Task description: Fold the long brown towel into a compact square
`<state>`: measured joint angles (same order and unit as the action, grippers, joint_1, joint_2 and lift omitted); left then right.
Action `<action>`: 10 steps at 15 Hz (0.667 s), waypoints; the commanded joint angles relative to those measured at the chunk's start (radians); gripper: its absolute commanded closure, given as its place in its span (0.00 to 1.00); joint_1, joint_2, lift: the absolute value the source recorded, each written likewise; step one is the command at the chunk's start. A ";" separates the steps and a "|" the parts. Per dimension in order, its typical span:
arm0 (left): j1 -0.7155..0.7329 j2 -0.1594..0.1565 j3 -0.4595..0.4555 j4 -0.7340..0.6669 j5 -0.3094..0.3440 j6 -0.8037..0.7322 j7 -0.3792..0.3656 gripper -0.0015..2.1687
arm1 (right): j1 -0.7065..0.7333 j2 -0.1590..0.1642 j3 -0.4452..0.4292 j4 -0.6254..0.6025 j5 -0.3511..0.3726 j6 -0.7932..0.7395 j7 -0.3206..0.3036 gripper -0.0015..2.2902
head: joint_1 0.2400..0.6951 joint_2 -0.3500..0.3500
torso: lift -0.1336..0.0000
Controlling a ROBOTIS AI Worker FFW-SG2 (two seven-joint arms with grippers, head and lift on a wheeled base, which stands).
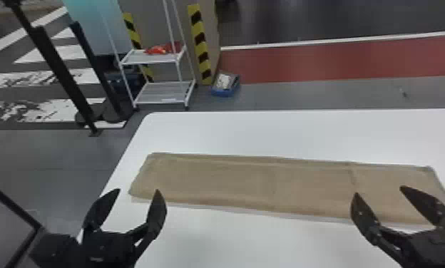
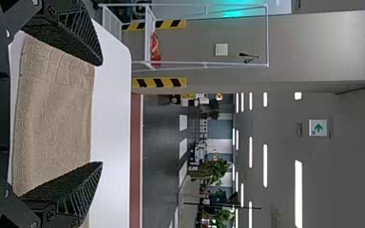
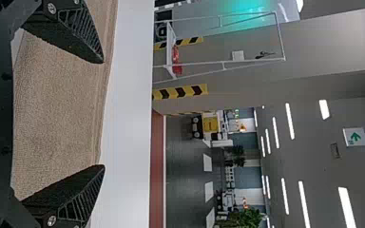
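Head view: A long brown towel lies flat across a white table, running from side to side. The left gripper stands wide open and empty near the towel's left end, while the right gripper, also spread wide with nothing in its grasp, is at the right end. Behind the table stands a white shelf cart holding a red item.
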<state>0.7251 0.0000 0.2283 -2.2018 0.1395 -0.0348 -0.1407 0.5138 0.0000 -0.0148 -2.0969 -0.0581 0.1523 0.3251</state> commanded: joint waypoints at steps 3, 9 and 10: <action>-0.125 -0.003 0.048 -0.003 0.054 0.258 -0.054 0.07 | 0.002 0.001 -0.001 0.001 0.003 0.003 0.000 0.04 | 1.00 0.79 | 0.08; -0.451 -0.003 0.236 0.066 0.057 0.758 -0.184 0.07 | 0.008 0.001 -0.027 0.006 0.004 0.016 0.000 0.04 | 1.00 0.83 | 0.08; -0.495 -0.003 0.253 0.089 0.057 0.816 -0.211 0.07 | 0.005 0.001 -0.030 0.009 0.004 0.016 0.000 0.04 | 1.00 0.84 | 0.08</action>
<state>0.3031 0.0000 0.4455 -2.1472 0.1957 0.6839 -0.3336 0.5212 0.0000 -0.0387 -2.0925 -0.0528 0.1659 0.3251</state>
